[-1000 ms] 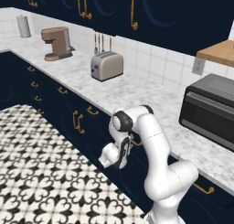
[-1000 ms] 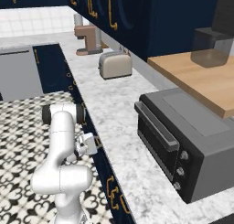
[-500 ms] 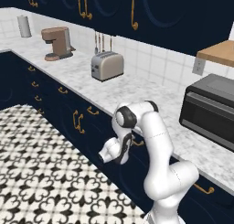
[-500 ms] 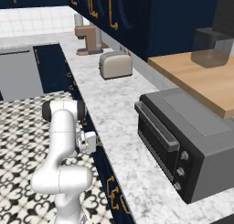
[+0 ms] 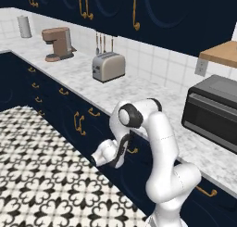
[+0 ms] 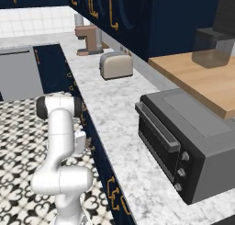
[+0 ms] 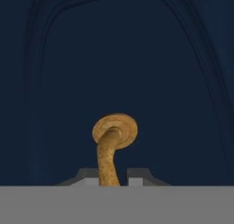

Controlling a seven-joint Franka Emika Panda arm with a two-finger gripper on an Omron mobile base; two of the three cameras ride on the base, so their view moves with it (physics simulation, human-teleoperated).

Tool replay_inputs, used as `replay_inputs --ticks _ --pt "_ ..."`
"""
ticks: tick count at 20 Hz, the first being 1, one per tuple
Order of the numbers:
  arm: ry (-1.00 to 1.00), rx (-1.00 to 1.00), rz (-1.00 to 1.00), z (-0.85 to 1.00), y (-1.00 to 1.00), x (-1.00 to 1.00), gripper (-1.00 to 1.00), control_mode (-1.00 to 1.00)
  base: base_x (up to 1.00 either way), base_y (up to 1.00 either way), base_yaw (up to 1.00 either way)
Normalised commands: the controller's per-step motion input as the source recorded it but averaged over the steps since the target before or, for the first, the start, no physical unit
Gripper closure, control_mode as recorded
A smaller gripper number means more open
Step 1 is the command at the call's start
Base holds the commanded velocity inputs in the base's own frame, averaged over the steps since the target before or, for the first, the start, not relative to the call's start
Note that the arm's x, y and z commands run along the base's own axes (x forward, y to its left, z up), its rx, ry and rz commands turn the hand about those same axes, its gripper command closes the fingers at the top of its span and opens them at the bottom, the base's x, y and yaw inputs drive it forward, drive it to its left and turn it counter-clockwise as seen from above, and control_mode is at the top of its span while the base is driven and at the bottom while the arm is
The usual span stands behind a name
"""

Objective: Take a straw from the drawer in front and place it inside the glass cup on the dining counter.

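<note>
The drawer [image 7: 114, 58] is a navy front that has begun to slide open under the marble worktop. Its curved brass handle [image 7: 114, 131] comes out of a round base and runs down between my fingertips [image 7: 137, 175]. My gripper [image 7: 113, 177] is shut on that handle, one finger on each side of it. From the base views, the gripper [image 5: 126, 152] presses against the drawer front below the worktop edge, also seen from the right as the gripper [image 6: 88, 143]. The straw is out of view; the glass cup and the dining counter are in view.
On the marble worktop [image 5: 152, 98] stand a toaster [image 5: 108, 66], a coffee machine [image 5: 58, 43] and a dark toaster oven [image 5: 214, 111]. Navy cabinet fronts with brass handles [image 5: 79, 123] run along the left. Patterned tile floor [image 5: 41, 175] lies open behind the arm.
The jaws have come together from wide open onto the brass handle. The arm and hand have moved back from the cabinet, pulling the handle with them.
</note>
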Motion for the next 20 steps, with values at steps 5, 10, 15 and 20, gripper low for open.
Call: replay_inputs --ticks 5,10,15,20 --pt "0.11 0.01 0.00 0.00 1.00 -0.47 1.00 -1.00 0.00 0.00 0.00" --pt "0.15 0.02 0.00 0.00 1.00 -0.43 1.00 -1.00 0.00 0.00 0.00" --pt "0.11 0.00 0.00 0.00 1.00 -0.50 1.00 -1.00 0.00 0.00 0.00" --pt "0.09 0.00 0.00 0.00 1.00 -0.46 1.00 -1.00 0.00 0.00 0.00"
